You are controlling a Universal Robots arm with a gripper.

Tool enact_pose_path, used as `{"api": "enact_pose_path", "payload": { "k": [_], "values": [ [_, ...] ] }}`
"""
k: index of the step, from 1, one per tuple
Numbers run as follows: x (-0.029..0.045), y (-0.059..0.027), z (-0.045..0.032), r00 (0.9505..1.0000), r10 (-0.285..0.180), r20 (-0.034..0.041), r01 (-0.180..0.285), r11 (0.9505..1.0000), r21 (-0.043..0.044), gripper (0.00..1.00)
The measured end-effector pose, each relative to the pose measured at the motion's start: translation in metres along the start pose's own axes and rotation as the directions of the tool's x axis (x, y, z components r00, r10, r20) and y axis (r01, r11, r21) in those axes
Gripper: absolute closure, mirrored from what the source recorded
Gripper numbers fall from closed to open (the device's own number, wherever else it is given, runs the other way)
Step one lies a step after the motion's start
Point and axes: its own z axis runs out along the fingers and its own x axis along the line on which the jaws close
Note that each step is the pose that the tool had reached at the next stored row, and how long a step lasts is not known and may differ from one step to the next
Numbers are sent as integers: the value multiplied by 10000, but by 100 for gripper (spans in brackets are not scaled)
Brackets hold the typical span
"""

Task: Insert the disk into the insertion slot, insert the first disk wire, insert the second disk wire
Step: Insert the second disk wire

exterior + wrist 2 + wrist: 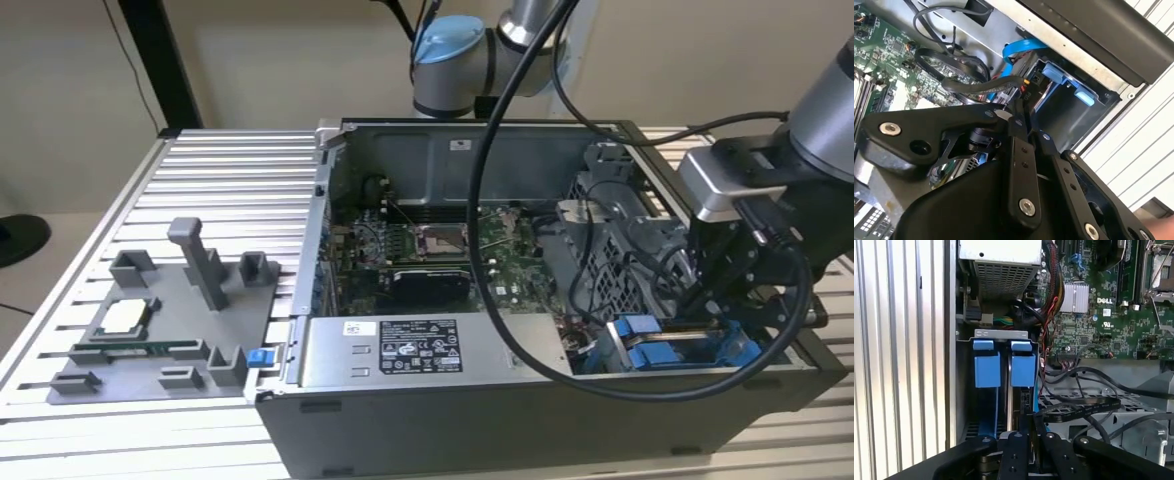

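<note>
The open computer case (pixel 327 250) lies on the slatted table. In its near right corner, in the exterior view, is the insertion slot (pixel 1002 334), a metal bay holding two blue frames side by side. The disk (pixel 1022 370) sits down in that bay. Only its blue frame and a thin silver edge show. My gripper (pixel 1030 432) hangs just above the bay and is shut on the black connector of a flat black disk wire (pixel 1084 404). That wire trails off over the drive cage. Both wrist views show the closed gripper (pixel 1021 112) over the blue tabs (pixel 1056 74).
A grey labelled power-supply box (pixel 420 345) lies beside the bay, and the motherboard (pixel 441 240) lies behind it. Loose black wires and a blue flat cable (pixel 1019 50) crowd the bay. The arm's own thick cable (pixel 494 250) loops over the case. A grey parts fixture (pixel 147 320) sits at the exterior view's left.
</note>
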Motion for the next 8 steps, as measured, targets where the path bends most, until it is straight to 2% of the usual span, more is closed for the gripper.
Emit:
{"api": "enact_pose_path", "payload": {
  "k": [8],
  "values": [
    [3, 1, 32, 10000, -7, -2, 7, 10000, 13, 100]
  ]
}}
